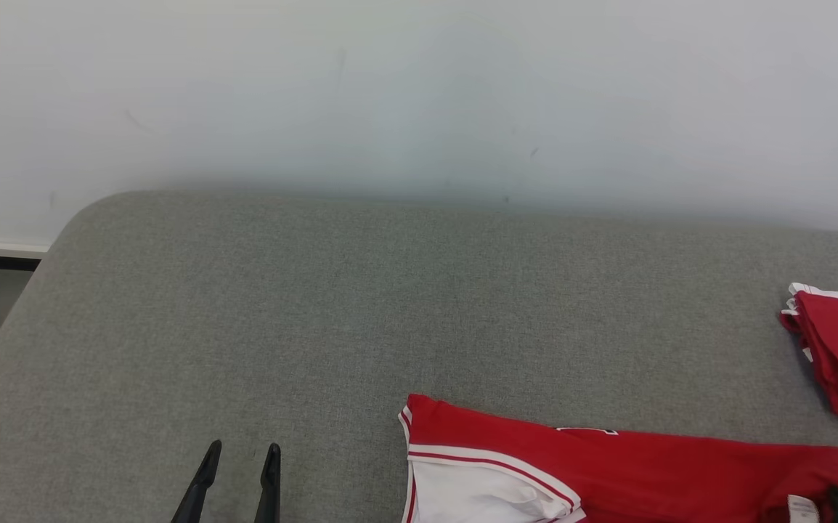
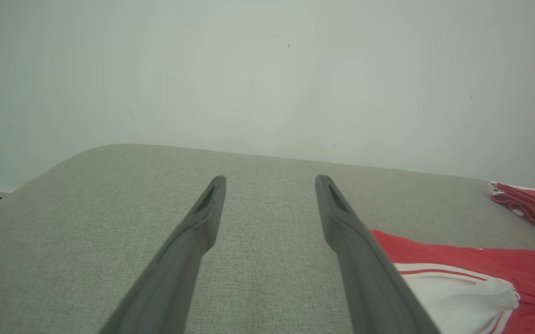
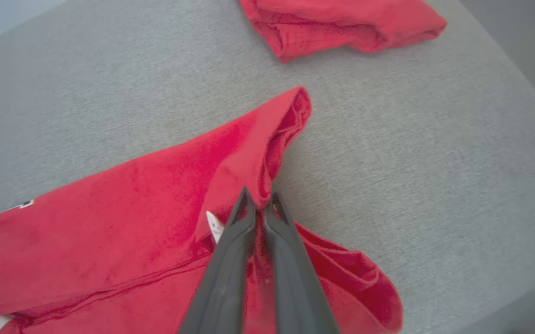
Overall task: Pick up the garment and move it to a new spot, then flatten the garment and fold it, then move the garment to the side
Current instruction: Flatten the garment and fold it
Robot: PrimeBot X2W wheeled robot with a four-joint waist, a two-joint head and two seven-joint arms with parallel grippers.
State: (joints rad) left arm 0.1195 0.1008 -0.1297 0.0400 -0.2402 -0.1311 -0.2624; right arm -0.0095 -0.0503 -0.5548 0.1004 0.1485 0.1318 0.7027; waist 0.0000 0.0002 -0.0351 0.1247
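Head view: grey woven cushion (image 1: 245, 327) against a pale wall (image 1: 419, 87).
Its right gripper (image 3: 259, 198) pinches the soft red garment (image 3: 110, 208); left gripper (image 1: 243, 452) stands spread.

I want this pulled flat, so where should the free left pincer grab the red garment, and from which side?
Take the white-striped edge of the red garment, coming in low from the robot's left. That edge lies nearest the open left pincer and faces it, opposite the fold that the right pincer pinches, so pulling apart should likely flatten it.
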